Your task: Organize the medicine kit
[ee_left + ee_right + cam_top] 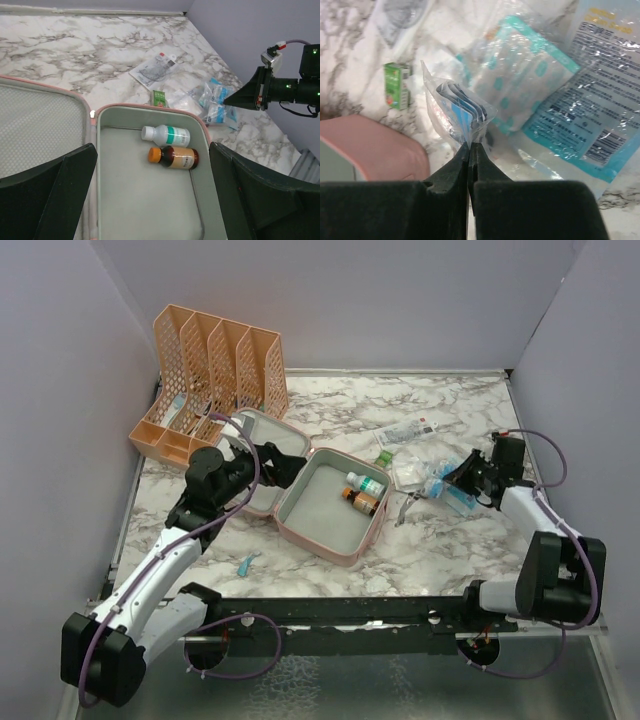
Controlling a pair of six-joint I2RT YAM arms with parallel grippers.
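Observation:
The medicine kit [300,523] lies open in the middle of the table, its pink shell lined pale grey-green. In its right half a white bottle [167,135] and a brown bottle with an orange cap [175,156] lie side by side. My left gripper [152,175] hovers open above the left half, holding nothing. To the right of the kit my right gripper [470,145] is shut on the edge of a clear packet of blue strips [457,107]. It sits among teal-printed packets [520,85]. In the top view the right gripper [443,488] is low over that pile.
An orange perforated file rack [215,375] stands at the back left. A small green box [382,455] and a flat sachet [410,430] lie behind the kit's right corner. A small blue item [246,562] lies in front of the kit. Walls enclose three sides.

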